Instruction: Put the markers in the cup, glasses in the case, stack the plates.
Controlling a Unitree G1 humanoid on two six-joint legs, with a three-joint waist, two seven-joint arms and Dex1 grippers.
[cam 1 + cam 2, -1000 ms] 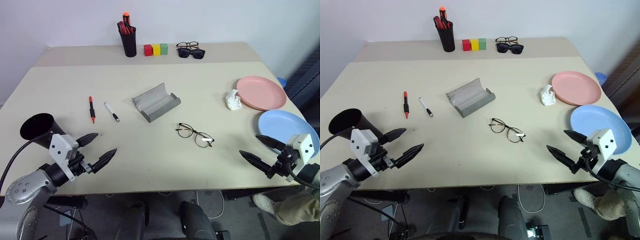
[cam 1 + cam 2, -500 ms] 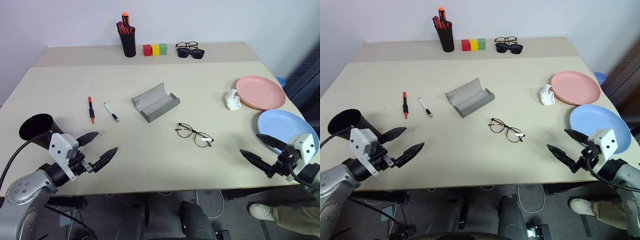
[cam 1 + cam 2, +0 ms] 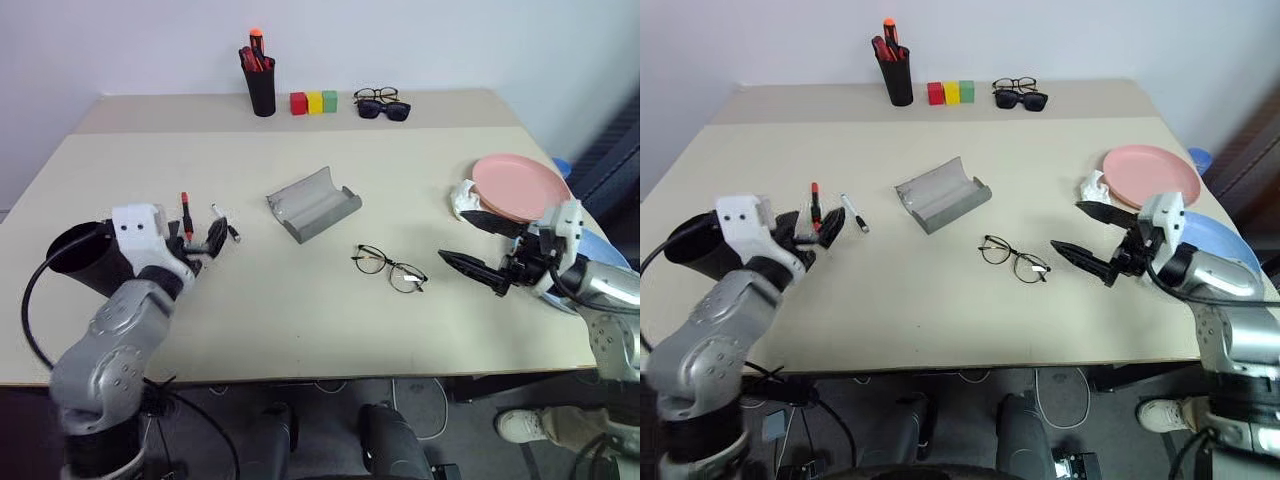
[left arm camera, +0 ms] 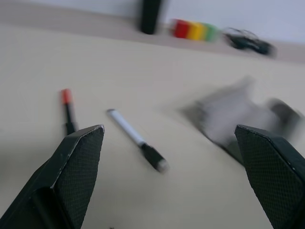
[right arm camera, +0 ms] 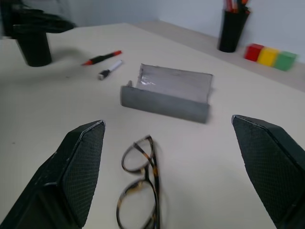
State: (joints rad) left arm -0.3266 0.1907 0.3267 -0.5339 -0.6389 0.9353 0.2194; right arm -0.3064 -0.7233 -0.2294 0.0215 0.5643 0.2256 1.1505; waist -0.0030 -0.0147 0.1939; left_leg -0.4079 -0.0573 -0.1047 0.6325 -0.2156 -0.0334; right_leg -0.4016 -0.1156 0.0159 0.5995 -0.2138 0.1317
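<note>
The red marker (image 4: 68,109) and the white marker (image 4: 136,140) lie side by side on the table just ahead of my left gripper (image 3: 200,240), which is open and empty. The black cup (image 3: 85,255) stands just left of that hand. The wire-rimmed glasses (image 3: 390,268) lie mid-table, with the open grey case (image 3: 313,203) behind them. My right gripper (image 3: 455,235) is open, pointing left at the glasses from a short way off. The pink plate (image 3: 520,185) sits at the right, and the blue plate (image 3: 1220,235) is partly hidden behind my right arm.
A black pen pot (image 3: 262,85) with red pens, three coloured blocks (image 3: 314,101) and two other pairs of glasses (image 3: 383,102) line the far edge. A crumpled white tissue (image 3: 465,200) lies beside the pink plate, close behind my right gripper.
Both arms have risen and reached forward over the table. The left gripper rolled and now sits by the markers. The right gripper swung left toward the glasses. Both stayed open.
</note>
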